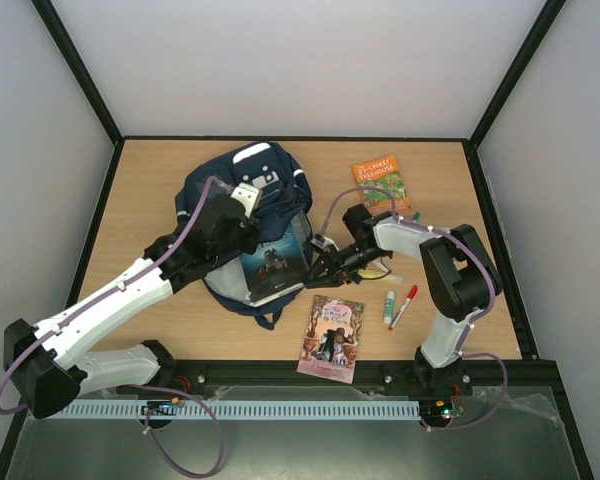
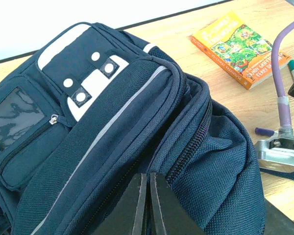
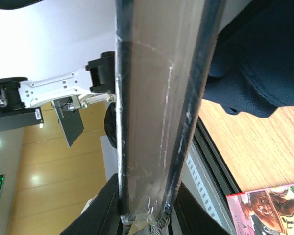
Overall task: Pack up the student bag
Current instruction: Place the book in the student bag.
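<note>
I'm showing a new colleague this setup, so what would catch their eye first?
The large navy blue fabric backpack lying mid-table draws the eye first, with the left gripper closed at its open zip edge. Next, the right gripper clamps a dark-covered book angled into the bag's mouth. An orange paperback lies at the far right, and a pink paperback near the front edge.

One book (image 1: 275, 262) juts from the bag (image 1: 242, 190); second book (image 1: 382, 183) behind-right, third book (image 1: 332, 337) before it.
</note>
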